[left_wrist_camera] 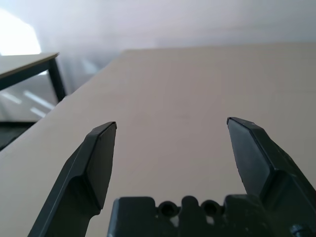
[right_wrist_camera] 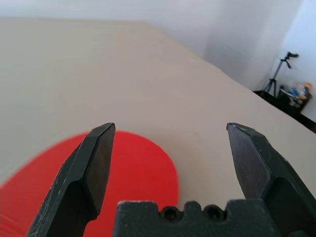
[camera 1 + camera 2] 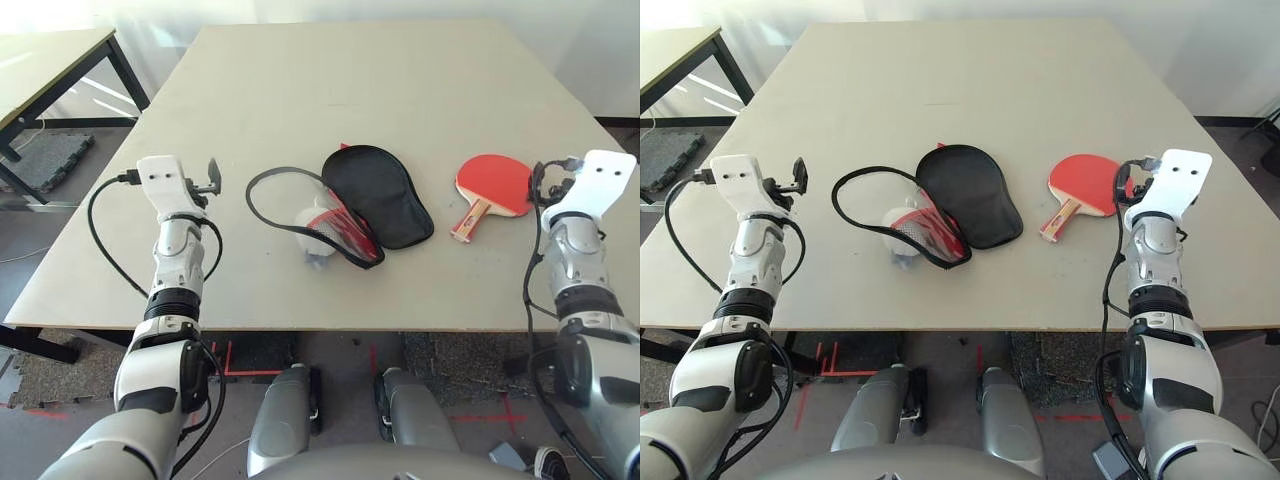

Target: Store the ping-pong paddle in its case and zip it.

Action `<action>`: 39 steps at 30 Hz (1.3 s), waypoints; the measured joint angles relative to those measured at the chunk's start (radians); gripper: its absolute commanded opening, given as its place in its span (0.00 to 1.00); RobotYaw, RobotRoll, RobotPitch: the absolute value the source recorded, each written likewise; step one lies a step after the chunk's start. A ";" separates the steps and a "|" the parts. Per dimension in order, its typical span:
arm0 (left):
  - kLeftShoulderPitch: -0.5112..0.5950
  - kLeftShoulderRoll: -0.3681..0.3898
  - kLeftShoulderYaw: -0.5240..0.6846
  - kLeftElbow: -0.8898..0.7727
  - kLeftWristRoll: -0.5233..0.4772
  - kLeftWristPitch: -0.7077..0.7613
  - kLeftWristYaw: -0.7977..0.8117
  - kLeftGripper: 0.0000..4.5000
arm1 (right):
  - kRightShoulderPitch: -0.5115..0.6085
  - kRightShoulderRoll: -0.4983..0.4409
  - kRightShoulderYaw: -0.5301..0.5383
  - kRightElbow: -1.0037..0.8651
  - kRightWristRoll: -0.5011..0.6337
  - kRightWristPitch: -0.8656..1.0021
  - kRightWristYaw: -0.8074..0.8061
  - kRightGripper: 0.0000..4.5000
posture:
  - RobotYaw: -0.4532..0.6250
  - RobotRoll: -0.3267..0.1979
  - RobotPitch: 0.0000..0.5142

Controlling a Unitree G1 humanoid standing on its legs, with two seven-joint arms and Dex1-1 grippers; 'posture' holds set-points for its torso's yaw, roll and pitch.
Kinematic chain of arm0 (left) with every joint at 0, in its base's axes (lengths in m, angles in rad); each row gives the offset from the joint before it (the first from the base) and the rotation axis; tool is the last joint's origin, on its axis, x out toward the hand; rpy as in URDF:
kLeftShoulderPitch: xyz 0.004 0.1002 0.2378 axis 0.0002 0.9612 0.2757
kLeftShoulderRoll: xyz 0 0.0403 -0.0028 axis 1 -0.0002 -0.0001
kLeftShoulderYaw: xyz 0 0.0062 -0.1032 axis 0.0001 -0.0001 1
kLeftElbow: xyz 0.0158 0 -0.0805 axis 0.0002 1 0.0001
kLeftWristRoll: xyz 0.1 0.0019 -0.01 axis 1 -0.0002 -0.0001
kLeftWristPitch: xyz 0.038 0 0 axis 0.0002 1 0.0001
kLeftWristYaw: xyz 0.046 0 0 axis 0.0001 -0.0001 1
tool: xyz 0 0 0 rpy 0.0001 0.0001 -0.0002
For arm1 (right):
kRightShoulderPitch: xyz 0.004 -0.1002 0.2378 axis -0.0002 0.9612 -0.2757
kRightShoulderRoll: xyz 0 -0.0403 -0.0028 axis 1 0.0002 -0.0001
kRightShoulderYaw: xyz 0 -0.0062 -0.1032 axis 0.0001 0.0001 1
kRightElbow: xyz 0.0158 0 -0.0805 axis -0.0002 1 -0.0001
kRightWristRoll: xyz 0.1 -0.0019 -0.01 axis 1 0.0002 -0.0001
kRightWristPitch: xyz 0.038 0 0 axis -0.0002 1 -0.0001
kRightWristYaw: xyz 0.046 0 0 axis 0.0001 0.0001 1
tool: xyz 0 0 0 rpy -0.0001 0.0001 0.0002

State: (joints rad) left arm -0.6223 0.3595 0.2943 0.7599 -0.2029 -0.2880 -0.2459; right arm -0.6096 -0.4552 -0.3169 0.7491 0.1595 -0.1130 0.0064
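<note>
Nothing is packed yet: the paddle point(image 3: 494, 185) lies flat on the table point(image 3: 380, 80), right of centre, red face up, its handle pointing toward the near edge. The case point(image 3: 378, 195) lies at the centre, close to the paddle, unzipped and folded open so its black lining faces up; a flap of red shell shows at its near-left edge, and its black-rimmed clear cover extends to the left. Something pale and whitish point(image 3: 315, 235) sits by the red flap; I cannot tell what it is.

The right hand point(image 2: 170, 148) hovers just right of the paddle, fingers spread apart and holding nothing, with the red face below its left finger in the wrist view. The left hand point(image 1: 170, 148) is likewise spread wide and empty, over bare table left of the clear cover.

The step in hand appears to be the first one, picking up the paddle. That would call for the right hand to move left and lower onto the paddle, probably at the handle or rim, since the blade lies flat against the table and offers little to pinch. The left hand would probably need to steady the case.
</note>
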 measured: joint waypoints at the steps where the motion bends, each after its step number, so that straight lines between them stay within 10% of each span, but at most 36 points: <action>1: -0.001 0.010 -0.001 -0.010 -0.009 0.013 -0.029 1.00 | 0.009 0.006 -0.001 -0.053 0.009 0.054 -0.004 0.99 | 0.48 0.62 0.19; 15: -0.082 0.124 -0.094 -0.172 -0.156 0.290 -0.601 1.00 | 0.036 0.200 -0.004 -0.770 0.092 1.125 -0.293 0.99 | 0.45 0.62 0.19; 31: -0.081 0.174 -0.190 -0.318 -0.183 0.474 -0.868 1.00 | -0.027 0.419 -0.131 -0.818 0.033 1.375 -0.412 0.99 | 0.48 0.62 0.21; 39: -0.071 0.177 -0.192 -0.347 -0.183 0.498 -0.871 1.00 | -0.037 0.439 -0.170 -0.775 0.026 1.379 -0.397 0.41 | 0.49 0.62 0.21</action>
State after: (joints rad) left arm -0.6929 0.5369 0.1022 0.4127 -0.3859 0.2096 -1.1166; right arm -0.6462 -0.0158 -0.4871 -0.0258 0.1851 1.2662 -0.3907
